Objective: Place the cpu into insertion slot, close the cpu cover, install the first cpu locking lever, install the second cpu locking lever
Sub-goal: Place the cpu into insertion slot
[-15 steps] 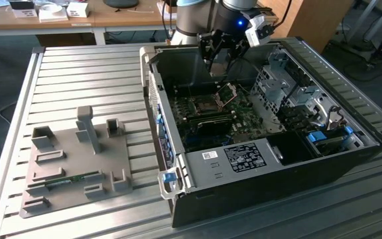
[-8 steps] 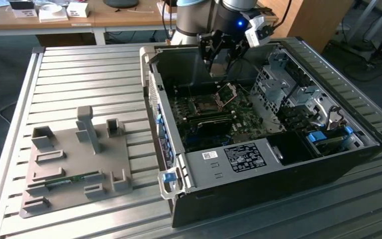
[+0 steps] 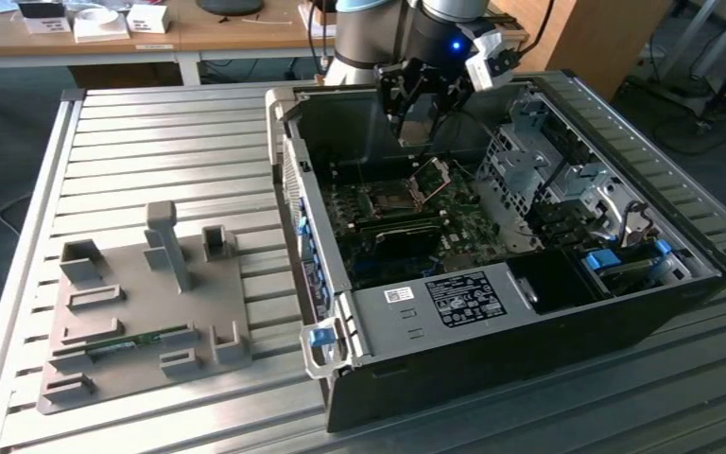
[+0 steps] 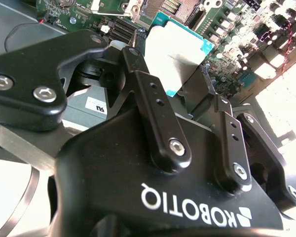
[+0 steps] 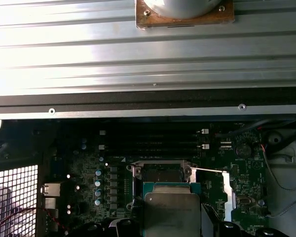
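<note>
Well, the cpu [image 4: 175, 54] is a small flat square with a pale silvery top, and it is up in the air, not in its place yet. The gripper [image 4: 175, 74] has it, with its two black fingers [image 4: 148, 94] closed on two opposite edges, so the chip sits flat between them. In the first wrist view the cpu [image 5: 171, 210] faces the green motherboard [image 5: 89, 173], and the insertion slot [image 5: 160, 173] shows just past its edge, close by, with a dark middle and a shiny metal rim. The long black memory slots [image 5: 153, 143] lie farther on. In the exterior view the gripper [image 3: 414, 128] hangs inside the open computer case [image 3: 665, 312], and the insertion slot [image 3: 395, 194] is below it. The cpu cover [image 3: 433, 178] stands tipped up beside the slot, so the slot is open. I think the chip must go down to get in. The case sits on a grooved metal table [image 3: 148, 142], next to a grey parts tray [image 3: 136, 312].
</note>
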